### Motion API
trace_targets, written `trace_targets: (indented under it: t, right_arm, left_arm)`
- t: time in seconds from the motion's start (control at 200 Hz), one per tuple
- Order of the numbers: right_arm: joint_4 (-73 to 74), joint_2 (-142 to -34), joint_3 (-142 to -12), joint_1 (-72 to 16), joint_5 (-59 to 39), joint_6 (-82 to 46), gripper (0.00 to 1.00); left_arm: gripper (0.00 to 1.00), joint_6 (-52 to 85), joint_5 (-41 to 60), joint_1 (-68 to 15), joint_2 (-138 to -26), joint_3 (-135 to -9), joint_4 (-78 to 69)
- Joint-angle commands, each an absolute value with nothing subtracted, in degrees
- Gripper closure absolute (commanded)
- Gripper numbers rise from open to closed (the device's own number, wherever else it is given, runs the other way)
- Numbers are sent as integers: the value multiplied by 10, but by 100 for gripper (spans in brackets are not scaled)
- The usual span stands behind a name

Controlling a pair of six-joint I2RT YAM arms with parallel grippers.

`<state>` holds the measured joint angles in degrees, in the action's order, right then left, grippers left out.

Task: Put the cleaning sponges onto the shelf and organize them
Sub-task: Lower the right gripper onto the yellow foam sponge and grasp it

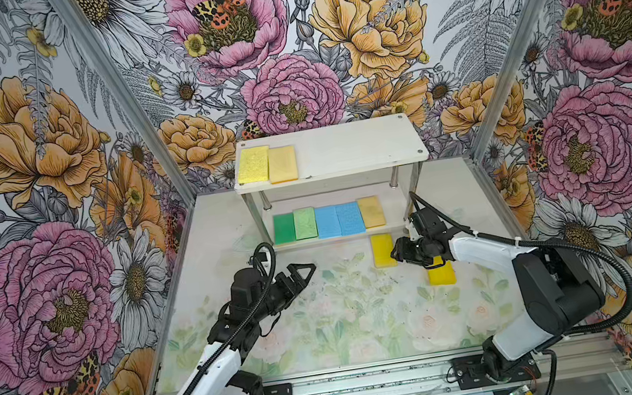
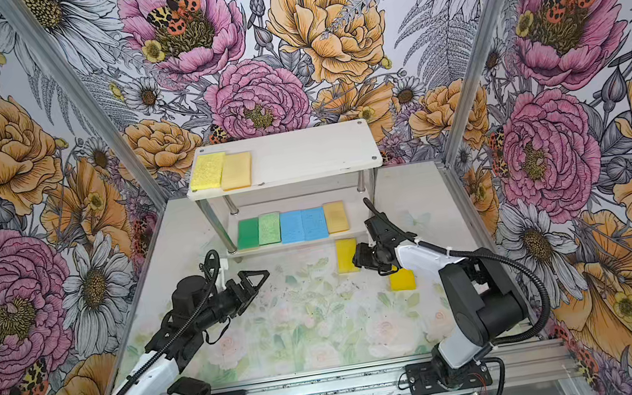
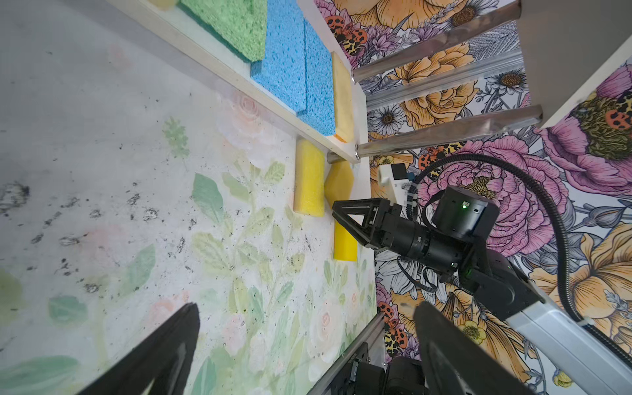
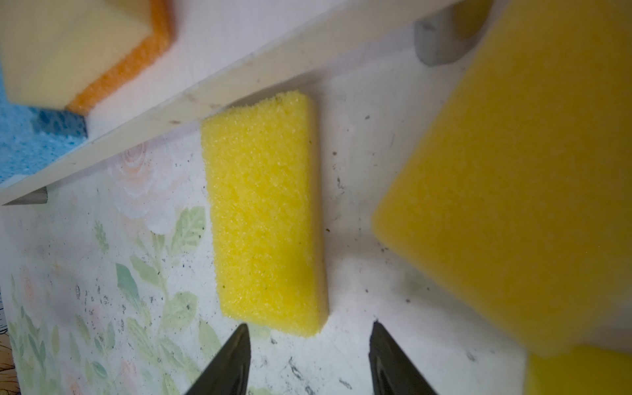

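Floral table [image 1: 325,331] with a white shelf [image 1: 361,146]; left gripper [image 1: 304,278] hangs wide open, empty; right gripper [image 1: 394,255], jaws apart and empty, just beside a yellow sponge [image 1: 381,248].

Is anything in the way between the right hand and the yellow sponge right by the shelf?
Nothing visible. The right hand points at the yellow sponge with only bare table between; a darker sponge sits off to one side.
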<state>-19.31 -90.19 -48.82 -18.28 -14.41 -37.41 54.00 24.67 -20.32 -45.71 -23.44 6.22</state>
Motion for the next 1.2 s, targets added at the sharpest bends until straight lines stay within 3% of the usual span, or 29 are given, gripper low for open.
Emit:
trace_targets:
  t: [0.0,0.38,0.735,1.191]
  right_arm:
    - [-152,-924,-504,-180,-160,-377,46]
    - [-124,-961,-486,-181,-178,-388,71]
    - [-120,-896,-428,-191,-202,-403,97]
    - [-122,-715,-340,-257,-294,-464,100]
  left_arm:
    - [1,531,249,-194,-442,-227,67]
    - [1,541,256,-181,-422,-216,71]
    - [1,552,293,-188,-453,-212,21]
    - [1,653,333,-291,-625,-192,-246]
